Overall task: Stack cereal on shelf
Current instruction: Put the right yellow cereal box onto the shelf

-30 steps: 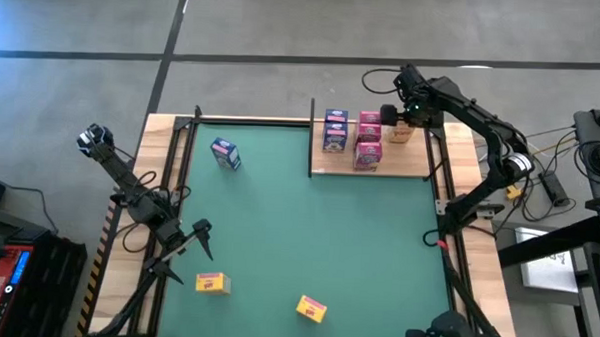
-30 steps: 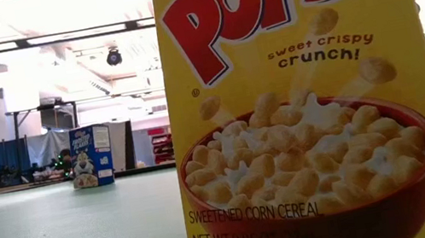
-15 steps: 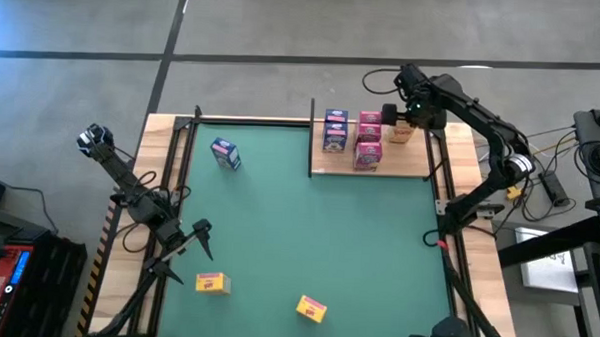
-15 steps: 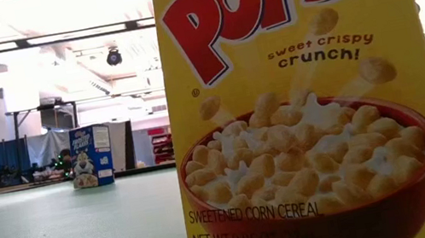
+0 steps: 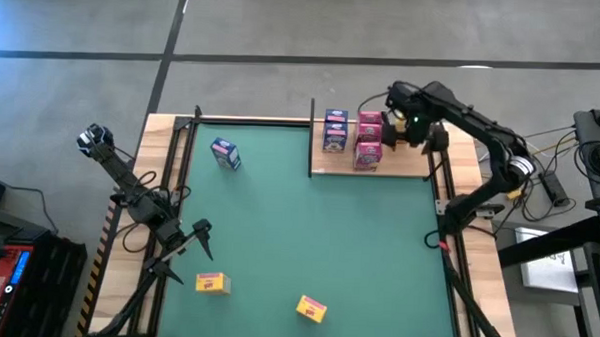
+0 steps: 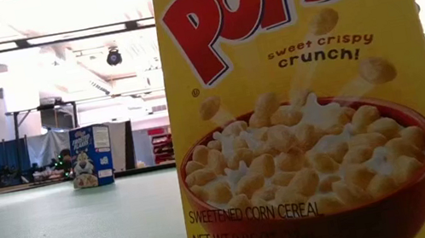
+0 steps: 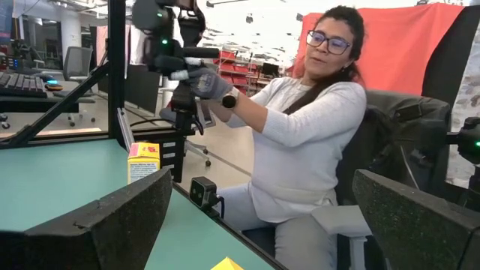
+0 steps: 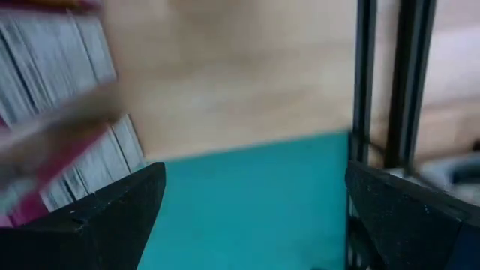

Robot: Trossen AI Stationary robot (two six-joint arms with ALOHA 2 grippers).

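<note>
Blue [image 5: 334, 130] and pink cereal boxes [image 5: 368, 141] on light-wood shelf [image 5: 405, 162]; yellow boxes [image 5: 311, 308] on green mat [image 5: 318, 239].

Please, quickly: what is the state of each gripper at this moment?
Left gripper: open, holding nothing, near the table's left edge.
Right gripper: open, empty, over the shelf.

Yellow cereal box [image 6: 301, 104] — fills my low view, top and bottom edges cut off, hiding the shelf behind. Pink boxes [image 8: 52, 112] — blurred in my right wrist view, print unreadable. Yellow box corner [image 7: 229, 264] — cropped at frame edge.
</note>
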